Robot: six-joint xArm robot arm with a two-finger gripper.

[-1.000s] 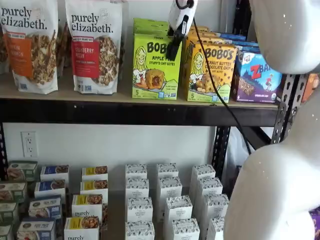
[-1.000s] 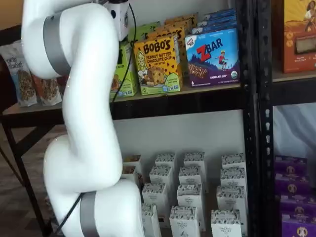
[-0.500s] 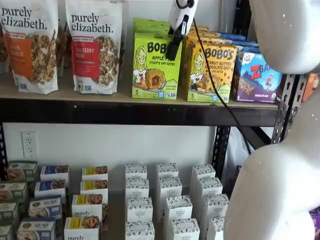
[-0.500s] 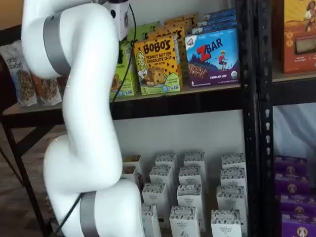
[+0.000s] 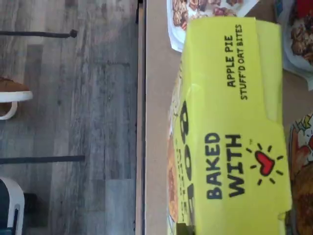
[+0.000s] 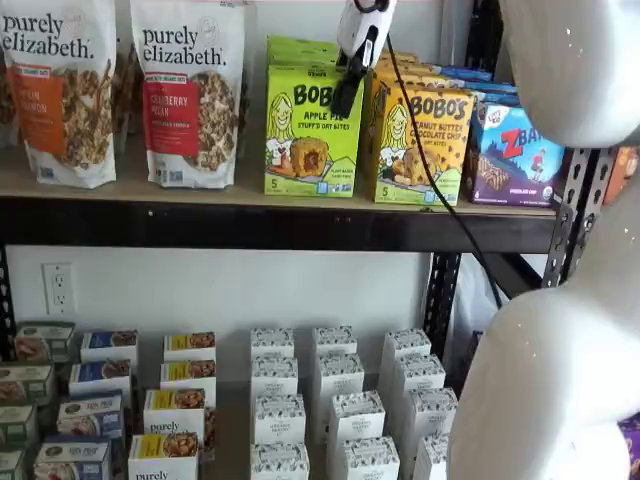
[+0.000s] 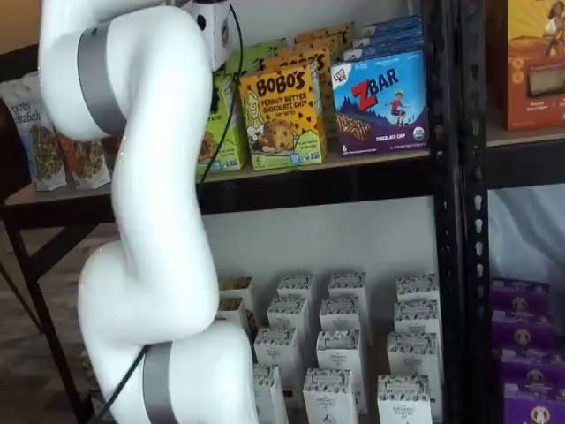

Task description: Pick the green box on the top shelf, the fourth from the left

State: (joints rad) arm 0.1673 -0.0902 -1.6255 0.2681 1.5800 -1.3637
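Observation:
The green box (image 6: 310, 130) stands on the top shelf (image 6: 200, 190), its lime front reading "Bobo's Apple Pie". My gripper (image 6: 347, 95) hangs from above at the box's upper right corner. One black finger lies across the front face and the other is hidden behind the box, so the gripper is shut on the green box. In the wrist view the green box (image 5: 230, 122) fills much of the picture, lid up, over the tan top shelf (image 5: 156, 122). My white arm covers the left part of the green box (image 7: 228, 132) in a shelf view.
A yellow-orange Bobo's box (image 6: 420, 145) stands just to the green box's right, with a blue Z Bar box (image 6: 515, 155) beyond it. Granola bags (image 6: 190, 90) stand to the left. A black cable (image 6: 440, 190) hangs in front of the shelf. Small white boxes (image 6: 280, 400) fill the lower shelf.
The green box and the gripper on it have crept slightly upward. Everything else on the shelves stands as before.

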